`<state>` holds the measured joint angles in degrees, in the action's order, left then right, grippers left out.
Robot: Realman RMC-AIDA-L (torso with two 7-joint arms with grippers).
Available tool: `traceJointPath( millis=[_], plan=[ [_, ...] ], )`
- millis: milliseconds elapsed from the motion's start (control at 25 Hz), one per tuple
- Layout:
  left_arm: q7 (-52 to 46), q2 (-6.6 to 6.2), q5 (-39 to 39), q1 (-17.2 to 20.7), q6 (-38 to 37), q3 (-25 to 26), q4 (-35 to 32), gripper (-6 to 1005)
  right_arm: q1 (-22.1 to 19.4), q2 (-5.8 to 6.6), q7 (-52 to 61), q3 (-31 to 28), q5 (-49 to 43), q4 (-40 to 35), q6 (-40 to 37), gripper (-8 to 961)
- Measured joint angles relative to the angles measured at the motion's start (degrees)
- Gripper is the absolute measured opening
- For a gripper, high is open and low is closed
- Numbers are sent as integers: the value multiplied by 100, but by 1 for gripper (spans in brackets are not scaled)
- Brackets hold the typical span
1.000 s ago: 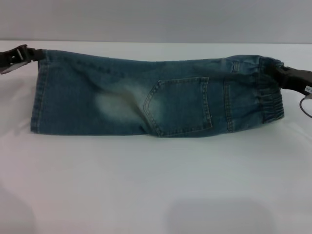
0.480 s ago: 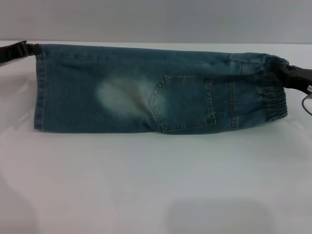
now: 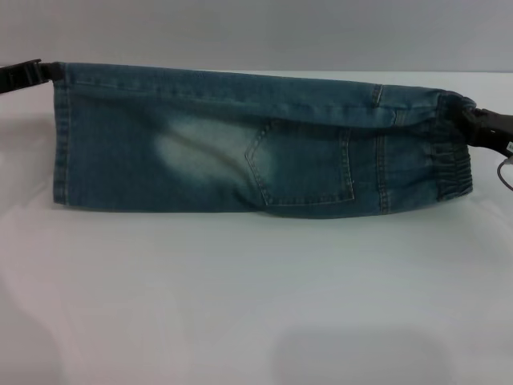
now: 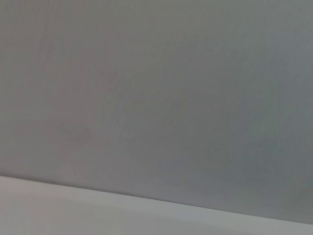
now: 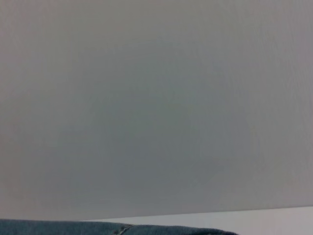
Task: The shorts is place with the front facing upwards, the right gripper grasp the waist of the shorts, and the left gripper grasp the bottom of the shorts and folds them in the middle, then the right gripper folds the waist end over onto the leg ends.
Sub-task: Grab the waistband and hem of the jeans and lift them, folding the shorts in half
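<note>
The blue denim shorts (image 3: 240,152) hang stretched between my two grippers above the white table (image 3: 256,297) in the head view, back pocket facing me. At the far left, my left gripper (image 3: 40,74) is shut on the top corner of the bottom of the shorts (image 3: 58,136), the straight hemmed leg ends. On the right, my right gripper (image 3: 473,124) is shut on the waist (image 3: 449,152), the gathered elastic band. The lower edge of the cloth touches or nearly touches the table. A strip of denim (image 5: 112,228) shows in the right wrist view.
A grey wall (image 3: 256,32) stands behind the table. The left wrist view holds only the wall (image 4: 156,98) and a strip of table (image 4: 73,215). A thin cable (image 3: 505,172) hangs by the right gripper.
The left gripper has lifted the shorts' top edge and pulled it straighter. The left gripper has risen and moved slightly left, so the cloth hangs flatter with fewer sags.
</note>
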<state>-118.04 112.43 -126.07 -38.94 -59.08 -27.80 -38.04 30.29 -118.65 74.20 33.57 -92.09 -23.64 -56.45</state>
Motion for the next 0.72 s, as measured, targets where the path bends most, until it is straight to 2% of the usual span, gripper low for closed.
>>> traceJointPath(
  millis=[480, 720],
  plan=[
    [312, 42, 4, -80, 6, 3, -55, 116, 100, 15, -3, 34, 8, -56, 2, 52],
    [568, 133, 7, -99, 159, 3, -62, 119, 190, 30, -3, 84, -32, -77, 33, 56]
  ],
)
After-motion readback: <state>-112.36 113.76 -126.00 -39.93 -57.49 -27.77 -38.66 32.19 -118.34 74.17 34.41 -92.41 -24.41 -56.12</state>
